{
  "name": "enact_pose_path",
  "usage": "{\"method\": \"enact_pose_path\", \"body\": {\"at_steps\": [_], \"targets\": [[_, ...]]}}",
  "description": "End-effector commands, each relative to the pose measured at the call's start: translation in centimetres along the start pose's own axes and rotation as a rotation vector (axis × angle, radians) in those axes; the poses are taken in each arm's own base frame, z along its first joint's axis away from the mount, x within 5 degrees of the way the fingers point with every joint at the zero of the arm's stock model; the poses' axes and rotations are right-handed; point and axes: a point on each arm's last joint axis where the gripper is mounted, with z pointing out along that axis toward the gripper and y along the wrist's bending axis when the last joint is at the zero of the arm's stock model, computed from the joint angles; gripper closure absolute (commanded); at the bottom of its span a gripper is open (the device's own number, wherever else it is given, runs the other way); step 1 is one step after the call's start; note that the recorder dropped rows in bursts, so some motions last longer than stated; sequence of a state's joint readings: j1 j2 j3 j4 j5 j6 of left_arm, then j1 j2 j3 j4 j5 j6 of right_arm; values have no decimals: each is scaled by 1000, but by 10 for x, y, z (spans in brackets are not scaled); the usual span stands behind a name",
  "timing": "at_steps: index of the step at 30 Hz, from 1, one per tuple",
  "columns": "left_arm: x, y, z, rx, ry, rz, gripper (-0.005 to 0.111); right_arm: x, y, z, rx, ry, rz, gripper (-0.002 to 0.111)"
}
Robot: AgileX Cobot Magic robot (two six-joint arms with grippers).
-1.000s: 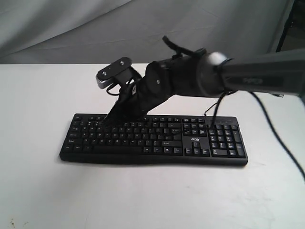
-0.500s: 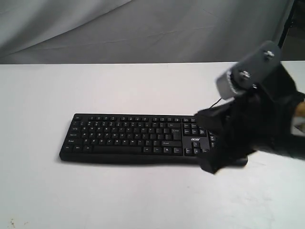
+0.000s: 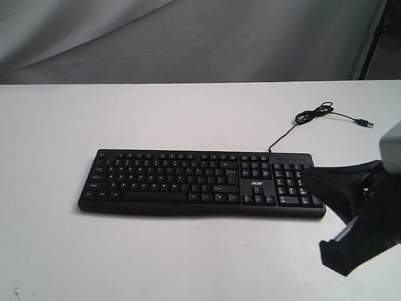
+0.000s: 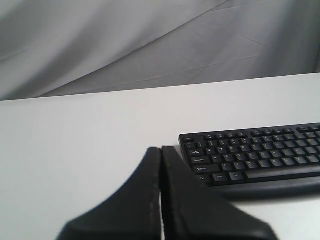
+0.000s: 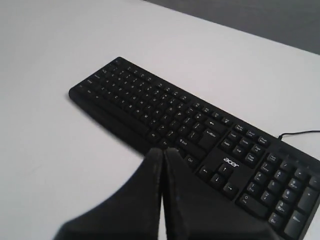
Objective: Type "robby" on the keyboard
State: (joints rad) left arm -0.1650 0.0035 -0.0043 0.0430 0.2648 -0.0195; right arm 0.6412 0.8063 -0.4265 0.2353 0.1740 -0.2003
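Both pairs of fingers are pressed flat together, with no gap at either tip and nothing held between them. I see the left gripper [image 4: 161,150] off the keyboard [image 3: 188,179], near its Esc end, with bare table [image 3: 188,106] between. The right gripper [image 5: 163,151] points at the keyboard's right edge, by the number-pad end in the exterior view — whether it touches, I cannot tell. The keyboard lies flat mid-table — its cable [image 3: 316,115] trails behind the right end.
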Motion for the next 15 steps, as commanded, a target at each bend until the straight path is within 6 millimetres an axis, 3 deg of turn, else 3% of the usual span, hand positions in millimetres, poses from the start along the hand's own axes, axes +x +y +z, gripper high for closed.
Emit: {"method": "enact_pose_path", "body": {"at_steps": [1,10,15], "targets": [[1,0,0,5,-7,3,107,12,-11,-22,77,-93,9,108],[1,0,0,5,-7,3,107,60,-31,-71,403,-342,137,108],[1,0,0,5,-7,3,107,85,-32,-79,523,-426,148,108]]}}
